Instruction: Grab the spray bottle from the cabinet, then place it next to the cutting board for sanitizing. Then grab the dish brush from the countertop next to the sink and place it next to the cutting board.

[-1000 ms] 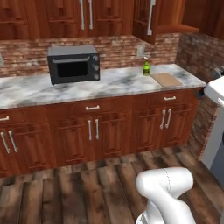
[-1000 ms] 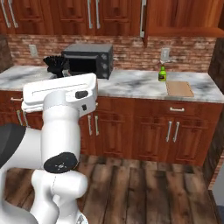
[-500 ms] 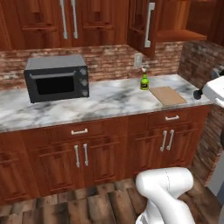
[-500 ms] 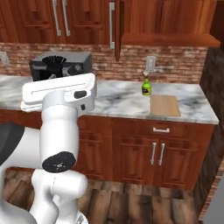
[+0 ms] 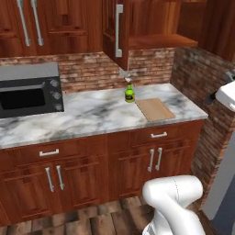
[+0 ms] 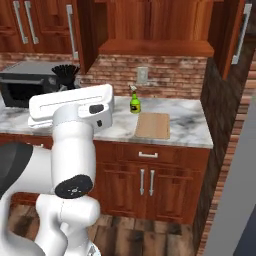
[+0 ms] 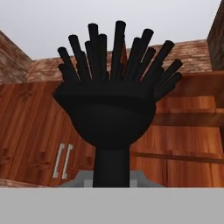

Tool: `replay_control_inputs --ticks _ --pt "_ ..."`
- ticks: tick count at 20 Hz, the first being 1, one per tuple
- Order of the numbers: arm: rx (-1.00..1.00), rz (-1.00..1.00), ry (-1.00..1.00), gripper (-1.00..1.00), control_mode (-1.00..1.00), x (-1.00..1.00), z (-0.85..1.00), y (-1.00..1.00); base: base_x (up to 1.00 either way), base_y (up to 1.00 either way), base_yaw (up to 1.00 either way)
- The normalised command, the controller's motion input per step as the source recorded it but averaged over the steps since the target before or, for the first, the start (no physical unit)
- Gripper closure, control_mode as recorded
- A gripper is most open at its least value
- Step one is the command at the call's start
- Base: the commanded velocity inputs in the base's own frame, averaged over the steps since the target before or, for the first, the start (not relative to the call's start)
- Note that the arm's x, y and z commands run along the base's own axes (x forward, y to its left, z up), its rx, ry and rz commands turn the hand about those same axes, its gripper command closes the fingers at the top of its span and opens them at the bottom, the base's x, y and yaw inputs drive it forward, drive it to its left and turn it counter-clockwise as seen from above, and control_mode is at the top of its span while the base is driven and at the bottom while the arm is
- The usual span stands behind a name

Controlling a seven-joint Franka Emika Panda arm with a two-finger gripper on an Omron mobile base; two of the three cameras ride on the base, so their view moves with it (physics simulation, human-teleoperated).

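A black dish brush [image 7: 111,109] stands bristles-up close before the hand camera, and my gripper is shut on its thin handle, with the fingertips hidden below it. Its bristles [image 6: 65,75] also poke up behind my arm's upper link. The green spray bottle [image 5: 130,94] [image 6: 134,103] stands upright on the counter, just behind the left corner of the tan cutting board [image 5: 154,109] [image 6: 153,125]. Above them the cabinet [image 5: 153,40] [image 6: 155,47] hangs open with a bare shelf and its door [image 5: 115,32] swung out.
A black microwave [image 5: 27,94] [image 6: 27,82] sits on the marble counter [image 5: 92,114] to the left. A brick side wall [image 5: 202,82] closes the counter's right end. Drawers and doors [image 5: 151,160] run below. The floor is wood.
The base has driven closer and to the right, so the whole scene shifted: bottle and cutting board now sit larger and nearer the middle. The brush stays in my grip.
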Motion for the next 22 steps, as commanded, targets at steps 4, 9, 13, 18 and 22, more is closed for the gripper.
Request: replay_control_inputs --ticks 4,9,13,18,22 --pt "0.0 0.0 0.0 1.0 1.0 0.0 0.0 0.0 0.77 0.0 -0.01" --pt "0.0 0.0 0.0 1.0 1.0 0.0 0.0 0.0 0.77 -0.06 -0.01" --pt "0.0 0.0 0.0 1.0 1.0 0.0 0.0 0.0 0.71 -0.19 -0.04" --pt "0.0 0.0 0.0 1.0 1.0 0.0 0.0 0.0 0.77 0.0 -0.03" --pt "0.0 0.0 0.0 1.0 1.0 0.0 0.0 0.0 0.51 -0.08 0.01"
